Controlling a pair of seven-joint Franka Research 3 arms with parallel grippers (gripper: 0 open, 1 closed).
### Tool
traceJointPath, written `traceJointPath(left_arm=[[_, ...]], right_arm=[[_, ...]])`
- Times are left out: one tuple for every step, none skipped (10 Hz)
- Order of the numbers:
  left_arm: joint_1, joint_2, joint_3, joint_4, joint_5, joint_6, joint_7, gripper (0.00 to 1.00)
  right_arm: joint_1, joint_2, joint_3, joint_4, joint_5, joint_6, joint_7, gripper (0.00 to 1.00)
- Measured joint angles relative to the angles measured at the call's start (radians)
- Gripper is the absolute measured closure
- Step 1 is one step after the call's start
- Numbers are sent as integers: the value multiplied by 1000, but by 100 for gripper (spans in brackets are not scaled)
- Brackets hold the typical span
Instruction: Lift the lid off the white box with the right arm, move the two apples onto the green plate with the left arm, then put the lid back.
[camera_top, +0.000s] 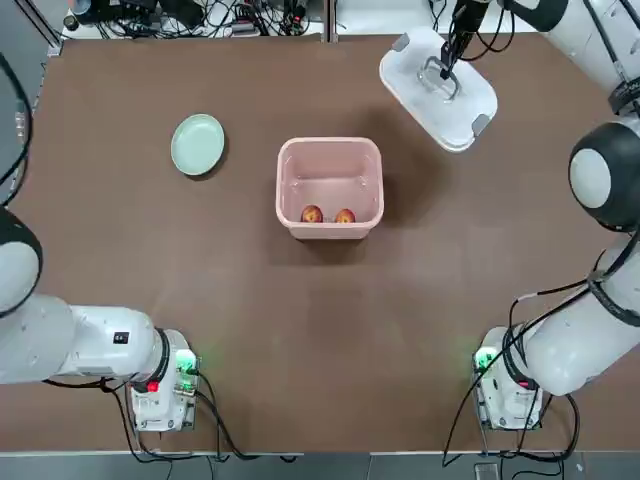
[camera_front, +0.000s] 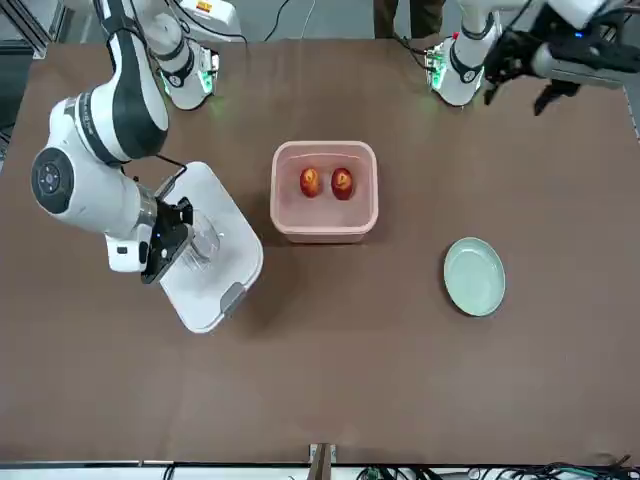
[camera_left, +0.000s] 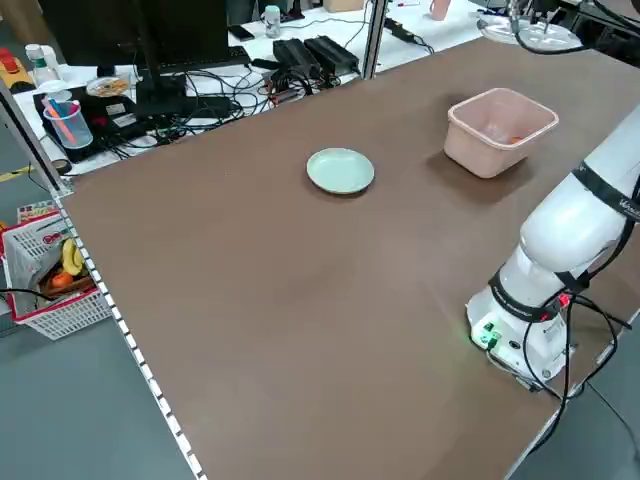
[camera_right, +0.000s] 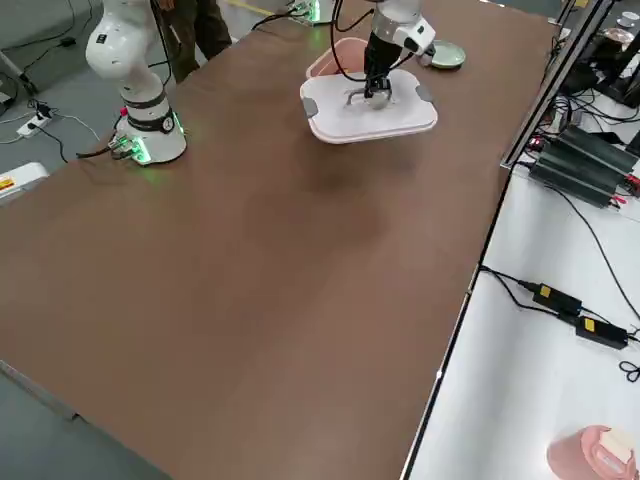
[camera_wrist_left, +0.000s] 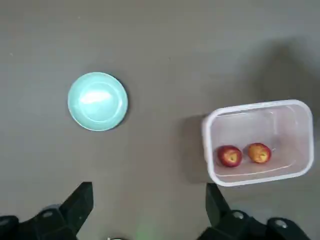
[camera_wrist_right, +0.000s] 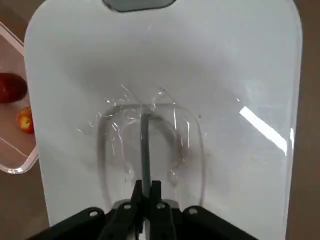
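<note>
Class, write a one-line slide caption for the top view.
Right gripper holds the lid by its handle, away from the open pink box with two apples inside; green plate waits empty.

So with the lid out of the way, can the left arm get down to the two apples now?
Probably yes. The lid is held by the right hand off to the side, so the pink box is open on top, with the apples exposed. The left hand is open.
</note>
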Motion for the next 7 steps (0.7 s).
traceJointPath(left_arm=[[-1,2,-63,-3,0,23,-57,1],[-2,10,-120,-11,2,58,-118,1],[-3,32,-177,-22,22,95,-173,0],[-4,70,-238,-32,66,135,-213,0],[-6,119,-293,-37,99,179,-269,0],[-21,174,-326,-41,116,221,-361,0],[-56,234,-336,-43,156,254,-450,0]], right_arm=[[-1,0,2,-1,0,-2,0,93],[-2,0,3,-1,1,-3,0,93],[-3,0,3,-1,1,-4,0,93],[-4,0,4,-2,1,-8,0,93],[-5,0,4,-2,1,-10,0,93],[-6,0,5,-2,1,-11,-1,93],[-7,0,5,-2,1,-11,-2,93]])
